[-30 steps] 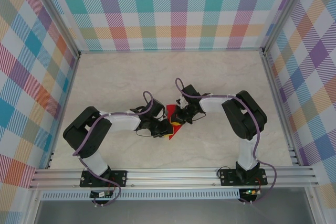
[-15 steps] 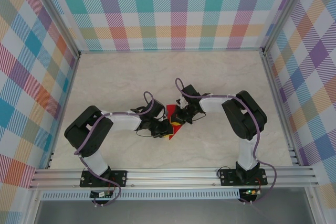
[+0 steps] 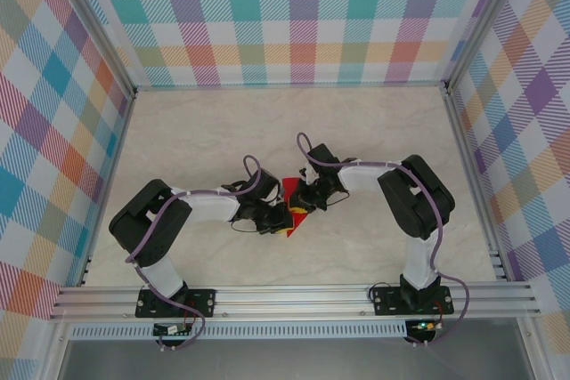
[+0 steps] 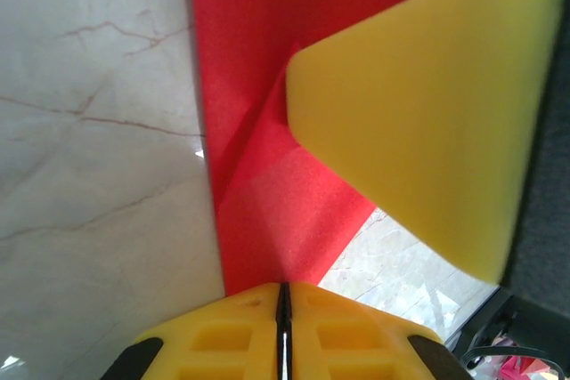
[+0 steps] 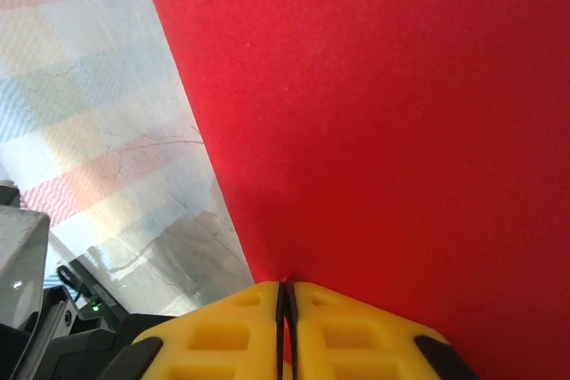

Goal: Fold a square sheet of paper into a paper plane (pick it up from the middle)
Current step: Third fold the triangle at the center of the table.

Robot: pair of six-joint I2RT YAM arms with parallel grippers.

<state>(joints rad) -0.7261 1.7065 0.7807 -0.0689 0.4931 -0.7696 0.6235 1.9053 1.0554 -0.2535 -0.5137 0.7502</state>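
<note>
The red sheet of paper (image 3: 289, 189) is sitting at the middle of the counter (image 3: 205, 131), between the two arms. The left arm is reaching in from 8 o'clock and the right arm from 4 o'clock.

The left fingers (image 3: 285, 224) are meeting the sheet at its 6 o'clock tip. The right fingers (image 3: 299, 212) are meeting it at its 4 o'clock edge.

In the left wrist view the left fingers (image 4: 258, 304) are slightly apart, with the sheet (image 4: 249, 86) at the slit between them. Creases are running up the red face toward 12 o'clock. A yellow slab (image 4: 427, 113) is lying over the red at 2 o'clock. I cannot tell whether it is the paper's back or the other arm's finger.

In the right wrist view the right fingers (image 5: 263, 300) are likewise slightly apart at the sheet's (image 5: 401, 131) edge. The red is spreading from 12 to 4 o'clock, and the counter (image 5: 205, 220) is showing at 9 o'clock.
</note>
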